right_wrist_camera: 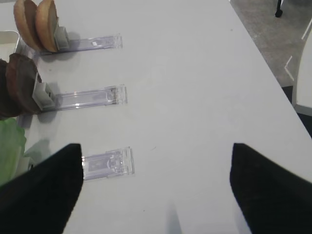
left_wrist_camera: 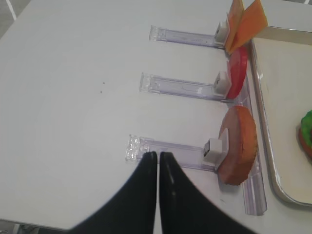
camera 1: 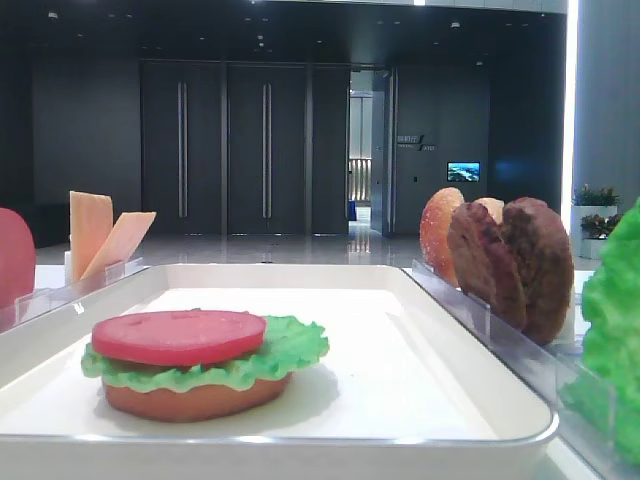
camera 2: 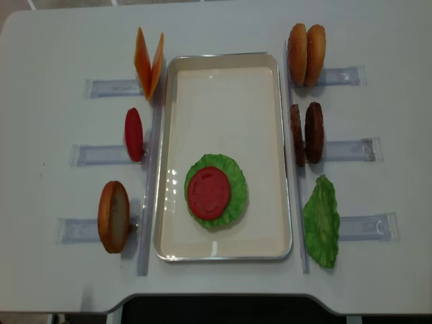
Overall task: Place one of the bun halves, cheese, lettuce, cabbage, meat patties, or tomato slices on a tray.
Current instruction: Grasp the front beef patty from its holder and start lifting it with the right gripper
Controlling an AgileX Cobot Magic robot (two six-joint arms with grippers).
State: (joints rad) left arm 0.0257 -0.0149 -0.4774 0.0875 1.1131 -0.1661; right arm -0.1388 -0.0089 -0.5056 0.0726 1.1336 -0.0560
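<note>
On the white tray (camera 2: 169, 135) lies a stack: a bun half (camera 1: 195, 398), lettuce (camera 2: 236, 196) and a tomato slice (camera 2: 208, 192) on top. Two meat patties (camera 2: 307, 133) stand on edge right of the tray, with two bun halves (camera 2: 307, 54) behind them and a lettuce leaf (camera 2: 321, 221) in front. Left of the tray stand cheese (camera 2: 148, 62), a tomato slice (camera 2: 133, 133) and a bun half (camera 2: 113, 216). Cabbage is out of view. My left gripper (left_wrist_camera: 157, 155) is nearly shut and empty over the bun half's rack. My right gripper (right_wrist_camera: 156, 146) is open over bare table beside the lettuce rack.
Clear acrylic racks (camera 2: 351, 150) run outward from the tray on both sides, three per side. The table's right edge and the floor (right_wrist_camera: 273, 39) show in the right wrist view. Neither arm appears in the two exterior views.
</note>
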